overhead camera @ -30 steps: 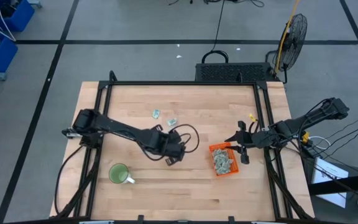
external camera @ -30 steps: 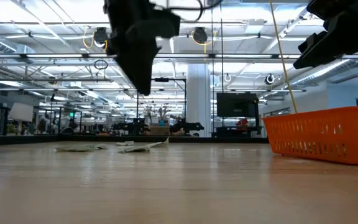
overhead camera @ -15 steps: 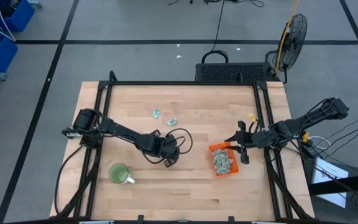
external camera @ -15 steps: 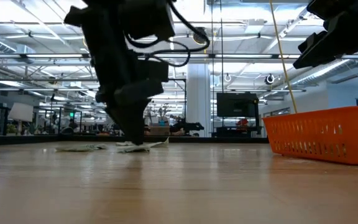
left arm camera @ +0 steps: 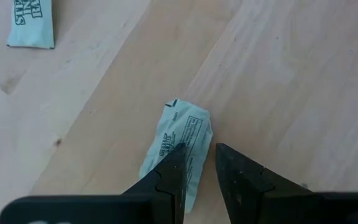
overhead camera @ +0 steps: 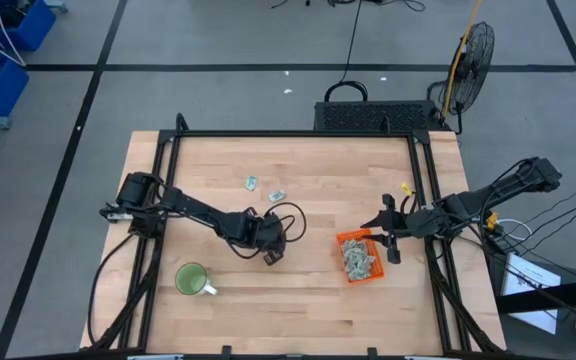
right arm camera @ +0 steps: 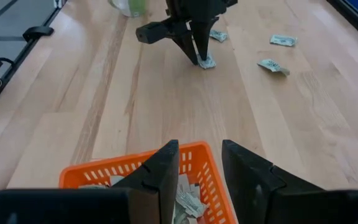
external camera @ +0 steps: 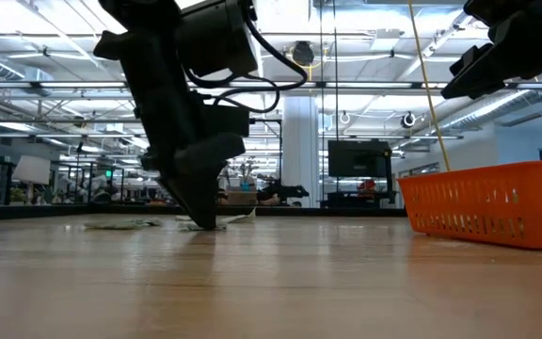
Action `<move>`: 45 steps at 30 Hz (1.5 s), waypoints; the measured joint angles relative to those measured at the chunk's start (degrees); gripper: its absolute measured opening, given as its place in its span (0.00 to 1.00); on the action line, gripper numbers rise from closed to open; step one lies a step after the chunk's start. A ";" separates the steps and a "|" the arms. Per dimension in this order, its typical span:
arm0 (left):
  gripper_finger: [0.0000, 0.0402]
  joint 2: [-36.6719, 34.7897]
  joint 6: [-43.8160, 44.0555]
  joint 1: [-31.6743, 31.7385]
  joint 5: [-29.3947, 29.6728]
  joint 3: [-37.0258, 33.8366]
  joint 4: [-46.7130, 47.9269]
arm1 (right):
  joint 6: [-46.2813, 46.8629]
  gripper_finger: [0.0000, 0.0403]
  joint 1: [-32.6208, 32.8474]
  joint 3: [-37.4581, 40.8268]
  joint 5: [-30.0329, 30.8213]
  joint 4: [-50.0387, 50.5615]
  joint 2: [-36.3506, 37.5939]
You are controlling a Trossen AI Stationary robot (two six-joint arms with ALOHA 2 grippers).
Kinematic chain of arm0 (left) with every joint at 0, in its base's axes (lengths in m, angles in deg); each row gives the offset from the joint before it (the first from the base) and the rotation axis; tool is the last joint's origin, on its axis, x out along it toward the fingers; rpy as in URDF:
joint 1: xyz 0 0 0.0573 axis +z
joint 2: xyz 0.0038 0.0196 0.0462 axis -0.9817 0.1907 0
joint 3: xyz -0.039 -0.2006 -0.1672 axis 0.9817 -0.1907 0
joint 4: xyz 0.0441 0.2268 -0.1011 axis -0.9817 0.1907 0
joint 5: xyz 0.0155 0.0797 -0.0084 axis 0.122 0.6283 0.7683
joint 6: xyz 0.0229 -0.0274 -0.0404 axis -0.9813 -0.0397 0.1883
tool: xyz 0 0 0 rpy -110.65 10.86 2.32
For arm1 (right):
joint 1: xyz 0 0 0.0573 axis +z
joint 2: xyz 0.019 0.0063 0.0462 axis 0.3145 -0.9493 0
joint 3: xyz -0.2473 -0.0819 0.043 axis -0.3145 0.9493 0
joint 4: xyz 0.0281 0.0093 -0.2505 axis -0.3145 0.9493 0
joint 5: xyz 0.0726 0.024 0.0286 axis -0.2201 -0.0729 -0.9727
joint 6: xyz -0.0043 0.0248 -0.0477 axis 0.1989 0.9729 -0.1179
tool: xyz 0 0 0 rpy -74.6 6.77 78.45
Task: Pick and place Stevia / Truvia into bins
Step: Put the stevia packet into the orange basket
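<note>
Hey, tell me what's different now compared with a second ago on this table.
The left arm came down: its tool now sits at the wood with open fingers over one sachet, not yet gripped. The right tool stayed open above the orange tray, and the two loose sachets and green mug did not move.

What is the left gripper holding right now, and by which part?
Nothing yet. The left gripper has its open fingers down on one end of a sachet lying flat on the table.
</note>
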 joint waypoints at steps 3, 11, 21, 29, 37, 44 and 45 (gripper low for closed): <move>0.23 0.14 -0.07 -0.05 0.81 -0.05 -1.38 | 0.48 0.29 -0.02 0.00 0.00 0.08 0.00; 0.04 0.36 -1.41 -0.36 1.31 -0.15 -4.08 | 0.90 0.29 -0.02 0.00 0.00 0.17 -0.01; 0.01 0.46 -0.74 -0.23 -0.20 -0.17 -27.51 | 0.87 0.29 -0.02 0.00 0.24 -0.90 -0.01; 0.01 0.60 -15.54 -2.78 -3.74 2.40 -54.33 | -0.02 0.29 -0.02 1.14 0.35 -4.87 0.00; 0.00 5.71 -20.88 -4.52 -4.49 14.77 -45.06 | -2.78 0.29 -1.58 2.80 0.57 -10.33 0.41; 0.00 14.35 -20.85 -2.38 -6.85 24.47 -38.44 | -6.84 0.29 -2.44 2.80 10.96 -9.88 3.13; 0.00 15.55 -20.82 -1.93 -6.89 25.56 -38.73 | -7.10 0.29 -2.43 2.80 12.07 -9.63 3.55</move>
